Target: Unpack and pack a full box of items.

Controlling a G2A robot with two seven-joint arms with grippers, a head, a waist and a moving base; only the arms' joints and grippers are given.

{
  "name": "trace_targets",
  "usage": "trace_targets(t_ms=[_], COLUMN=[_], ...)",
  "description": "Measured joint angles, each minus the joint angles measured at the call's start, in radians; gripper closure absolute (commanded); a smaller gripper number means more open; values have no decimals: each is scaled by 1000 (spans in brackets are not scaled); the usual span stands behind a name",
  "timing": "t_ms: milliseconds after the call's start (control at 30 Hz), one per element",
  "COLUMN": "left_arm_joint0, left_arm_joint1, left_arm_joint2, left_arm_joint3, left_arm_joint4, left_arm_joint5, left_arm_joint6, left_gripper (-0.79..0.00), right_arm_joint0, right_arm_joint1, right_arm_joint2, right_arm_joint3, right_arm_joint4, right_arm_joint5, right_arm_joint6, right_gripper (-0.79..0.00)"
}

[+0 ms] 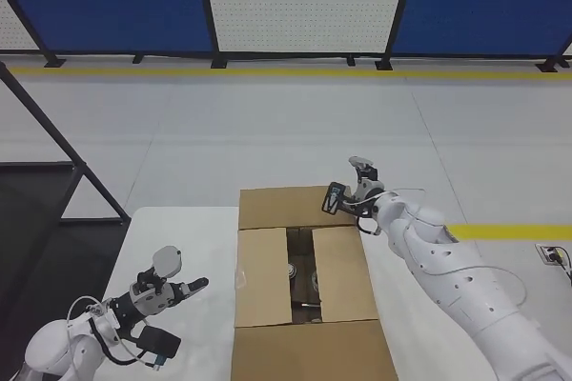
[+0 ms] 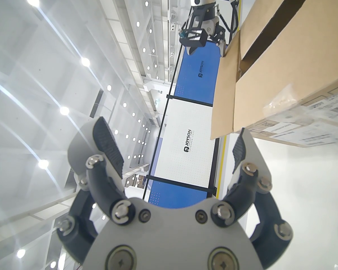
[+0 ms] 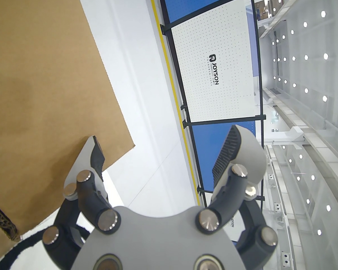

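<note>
I see the corrugated brown cardboard box (image 1: 263, 276) on the white surface (image 1: 186, 233), side flaps half folded over dark, indistinct items (image 1: 301, 274). Left tool (image 1: 183, 270) gapes wide beside it, empty; right tool (image 1: 350, 183) wide at the far flap's corner.

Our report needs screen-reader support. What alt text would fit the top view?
A cardboard box sits on a white table, its inner flaps parted over items inside. The open right gripper is at the far flap's right corner; the open left gripper is over the table, apart from the box.
</note>
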Motion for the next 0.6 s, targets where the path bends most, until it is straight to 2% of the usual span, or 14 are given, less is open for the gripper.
trace_targets(t_ms=[400,600], left_arm_joint0=[0,0], left_arm_joint1=[0,0], left_arm_joint2=[0,0], left_arm_joint3=[0,0], left_arm_joint4=[0,0], left_arm_joint5=[0,0], left_arm_joint6=[0,0], left_gripper=[-785,-785], right_arm_joint0=[-9,0], right_arm_joint1=[-1,-21], right_arm_joint2=[0,-12], right_arm_joint3=[-13,-37], right_arm_joint4=[-2,-6], right_arm_joint5=[2,-55], right_arm_joint6=[0,82], right_gripper=[-785,-785])
